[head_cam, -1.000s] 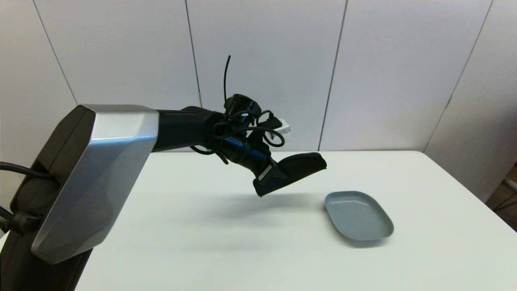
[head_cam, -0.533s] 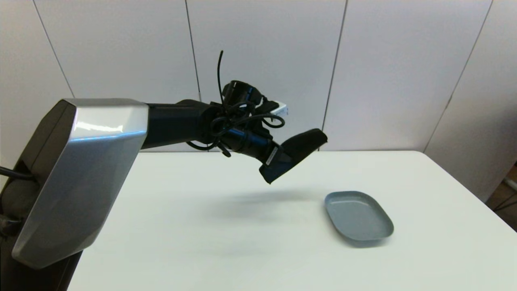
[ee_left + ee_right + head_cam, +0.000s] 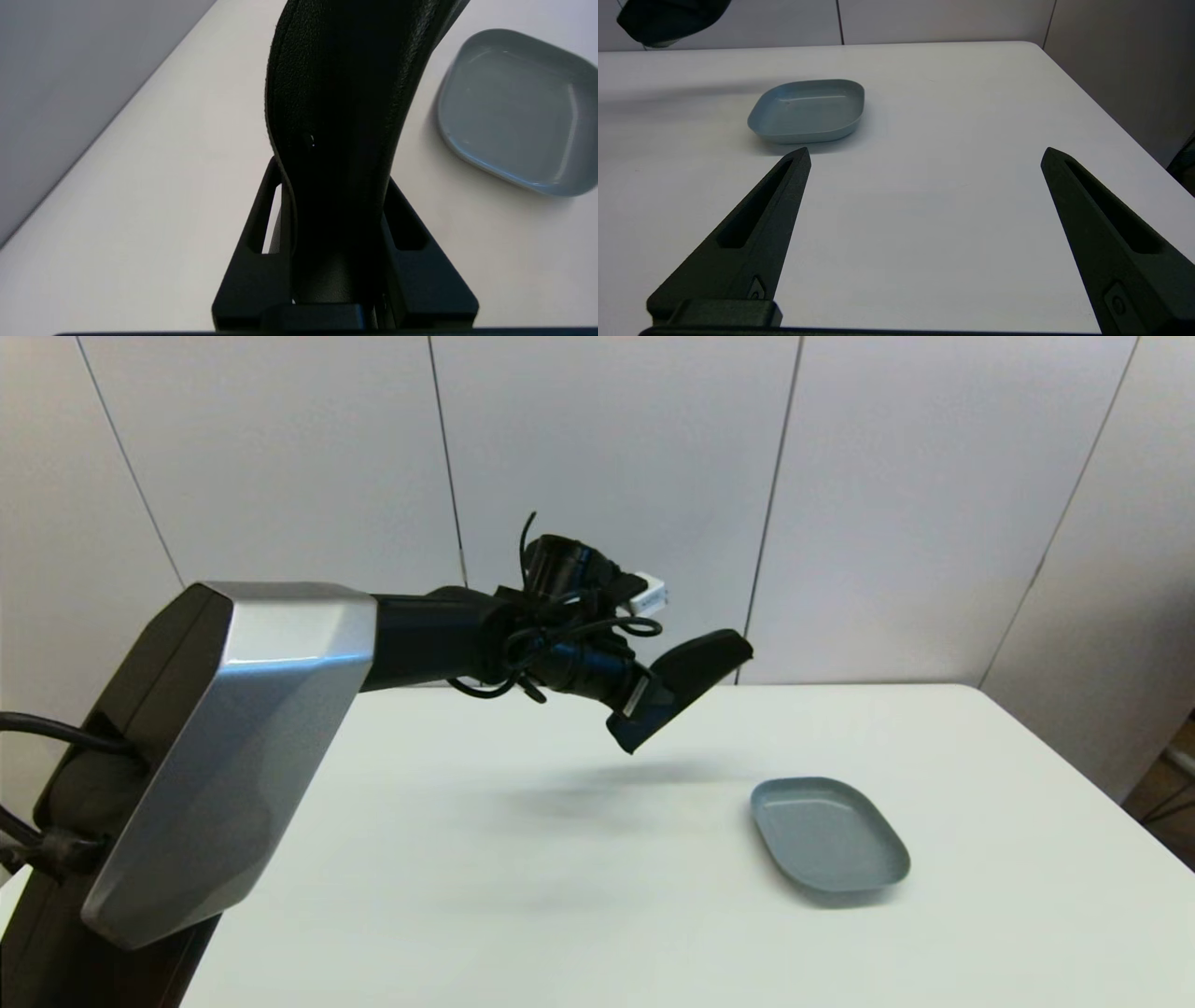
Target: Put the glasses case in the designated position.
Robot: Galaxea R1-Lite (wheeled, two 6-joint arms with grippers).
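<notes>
A: Where's the glasses case [image 3: 686, 686]?
B: In the air, clamped near one end by the left tool [image 3: 644, 705], tilted w/ its free end up. It hangs above the white counter [image 3: 560, 896], well off the surface, left of and behind the grey-blue tray [image 3: 826, 835].
A: Right tool [image 3: 924, 154]?
B: Low over the counter's right part, fingers spread wide, holding nothing; the tray sits ahead of its finger [image 3: 756, 224] on the tray's side.
</notes>
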